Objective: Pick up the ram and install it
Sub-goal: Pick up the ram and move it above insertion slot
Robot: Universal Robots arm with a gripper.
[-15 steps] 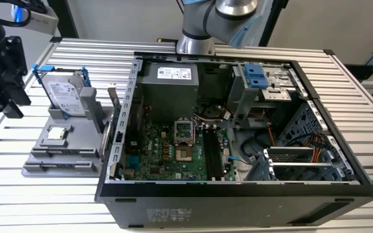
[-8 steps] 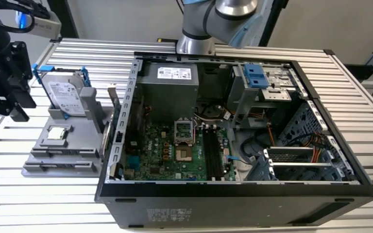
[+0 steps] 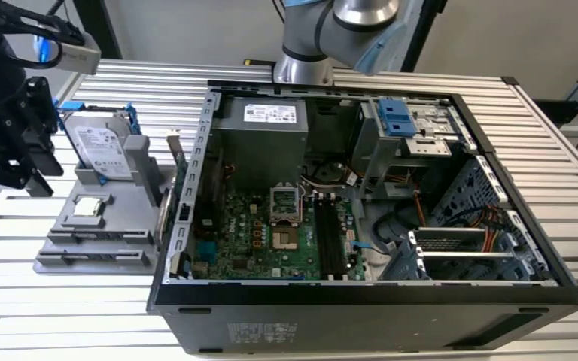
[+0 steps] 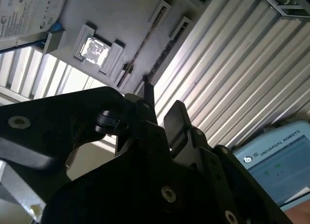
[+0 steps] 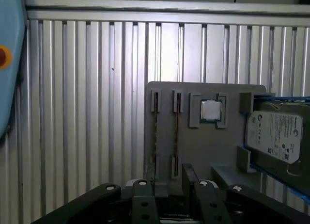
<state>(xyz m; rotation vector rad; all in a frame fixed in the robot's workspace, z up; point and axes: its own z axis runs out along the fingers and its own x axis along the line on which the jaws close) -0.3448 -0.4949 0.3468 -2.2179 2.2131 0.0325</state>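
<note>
The ram (image 5: 156, 136) stands on edge as a thin dark strip in a slot of the grey holder (image 5: 193, 151), beside a second strip like it; it also appears in the second wrist view as the ram (image 4: 147, 40). My black gripper (image 3: 28, 150) hangs at the exterior view's far left, beside the holder (image 3: 98, 229) and apart from it. In both wrist views the gripper (image 5: 169, 183) (image 4: 162, 105) is open by a narrow gap with nothing between its fingers, and it points toward the strips without touching them. Black memory slots (image 3: 330, 241) lie on the green board inside the open computer case (image 3: 369, 301).
On the holder sit a square silver processor chip (image 5: 211, 109) and a silver hard drive in a blue frame (image 5: 273, 136). A blue pendant (image 4: 281, 161) is held by a person at the edge of the ribbed metal table (image 5: 87, 112). The case walls and drive cages (image 3: 409, 124) rise around the board.
</note>
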